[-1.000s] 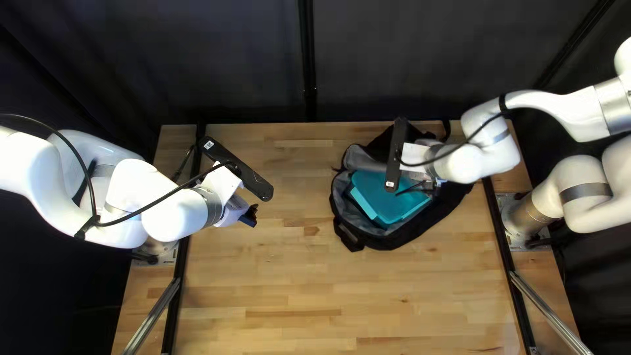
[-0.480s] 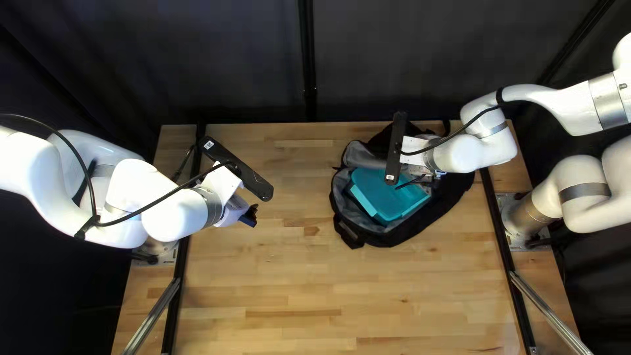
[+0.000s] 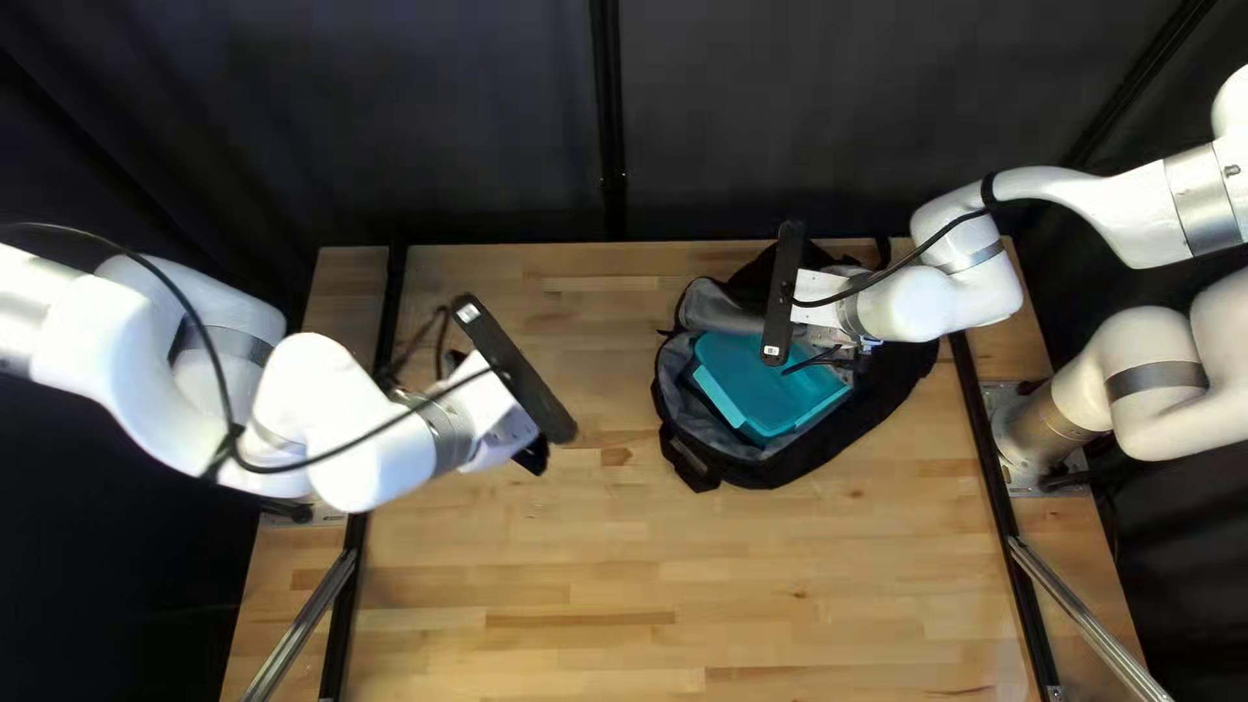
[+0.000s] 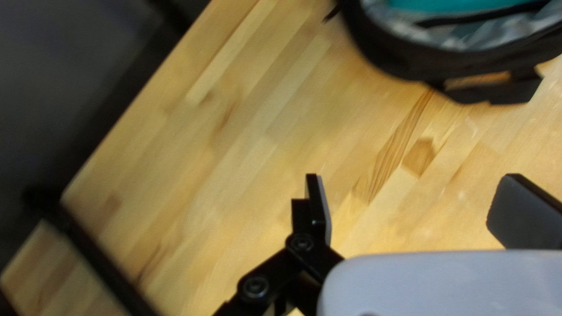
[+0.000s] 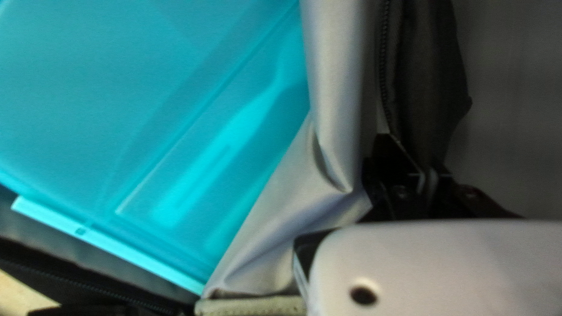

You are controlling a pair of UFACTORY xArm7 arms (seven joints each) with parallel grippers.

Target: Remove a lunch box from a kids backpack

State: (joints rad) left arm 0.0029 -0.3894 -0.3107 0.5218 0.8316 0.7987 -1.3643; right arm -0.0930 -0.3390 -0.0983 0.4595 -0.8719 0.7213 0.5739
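Lunch box [image 3: 761, 384] lies inside the open black backpack [image 3: 869, 436], at the right of the top left view, its broad face up. It is teal, squarish with rounded corners, and its lid has a smooth, slightly glossy panel. The right wrist view shows a straight ridge crossing the lid near one edge, with a brighter elongated patch beside it, and a paler latch strip along another side. Grey lining [image 5: 281, 234] borders the box, creased where it runs toward the right gripper [image 3: 858, 349]. That gripper's jaws stand narrow, pinching the backpack's fabric beside the box. Well apart from the backpack, the left gripper [image 3: 536, 455] hangs over the wooden surface [image 3: 546, 559], its jaws wide. A black strap loop [image 4: 497, 90] sticks out from the backpack's rim onto the wood.
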